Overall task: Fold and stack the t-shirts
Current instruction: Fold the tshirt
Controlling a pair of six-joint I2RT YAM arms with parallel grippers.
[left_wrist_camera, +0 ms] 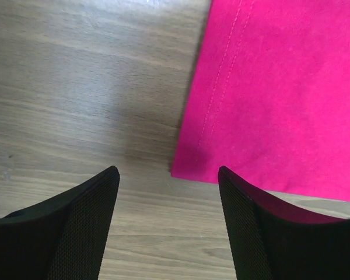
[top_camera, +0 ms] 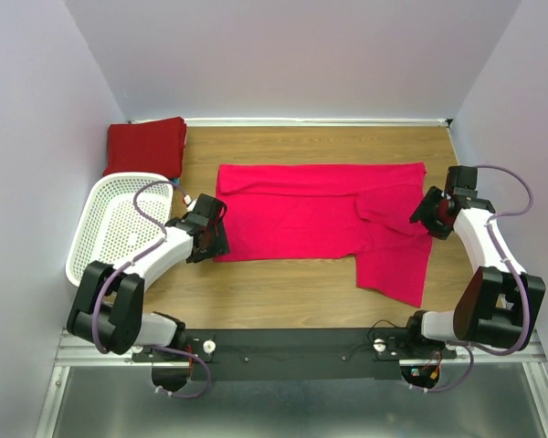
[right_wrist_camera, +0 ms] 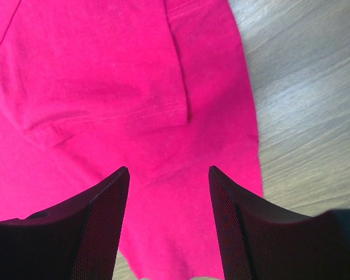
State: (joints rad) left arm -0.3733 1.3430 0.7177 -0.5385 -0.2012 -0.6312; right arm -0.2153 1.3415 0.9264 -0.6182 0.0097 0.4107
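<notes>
A crimson-pink t-shirt point(top_camera: 320, 219) lies partly folded on the wooden table, one part hanging toward the near right. A darker red t-shirt point(top_camera: 146, 146) lies folded at the back left. No teal shirt shows. My left gripper point(top_camera: 215, 239) is open and empty at the pink shirt's near left corner point(left_wrist_camera: 268, 99), over bare wood. My right gripper point(top_camera: 426, 212) is open and empty over the shirt's right side point(right_wrist_camera: 122, 87), with a sleeve hem just ahead of its fingers.
A white perforated basket point(top_camera: 119, 224) stands at the left beside my left arm. Walls close the table point(top_camera: 283, 292) at the back and both sides. Bare wood shows in front of the shirt.
</notes>
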